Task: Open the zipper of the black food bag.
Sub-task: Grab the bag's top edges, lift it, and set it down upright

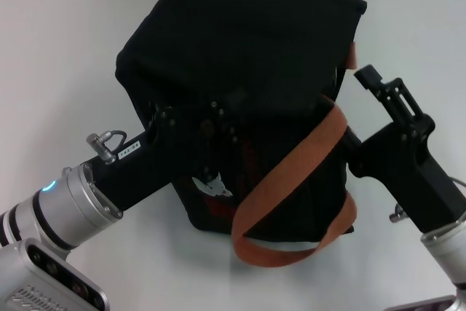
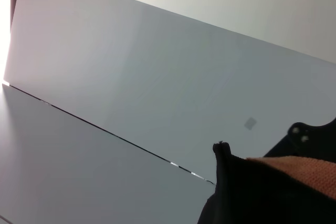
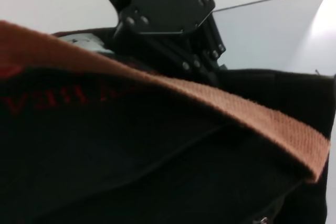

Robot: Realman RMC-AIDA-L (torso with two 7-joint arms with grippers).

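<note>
Bag: the black food bag (image 1: 240,56) stands in the middle of the white table (image 1: 51,49), its boxy body slumped and its printed face turned toward the robot.
Straps: one orange-brown strap (image 1: 291,172) loops down across the near face and curls onto the table below; a short piece of another strap (image 1: 354,54) shows at the bag's right edge.
Markings: a small pale patch (image 1: 211,186) and red lettering (image 3: 63,97) sit low on the near face.
Zipper: I cannot pick out the track or its metal pull in any view — black on black, and partly behind the arms.
Left gripper: the left gripper (image 1: 191,123) reaches in from the lower left and is pressed against the bag's near upper face; its jaws are lost against the dark fabric, so I cannot tell whether they grip anything.
Right gripper: the right gripper (image 1: 375,81) stands just beside the bag's right edge, close to the short strap piece; its jaws are open.
Step in hand: by my reading, the left arm is there to steady the bag's fabric and the right arm, its jaws open, to find the pull, though I cannot tell for sure. No opened gap is visible.
Next move calls for: locating the pull tab, pinching it cleanly, holding the slack fabric taut and keeping the strap out of the pinch.
</note>
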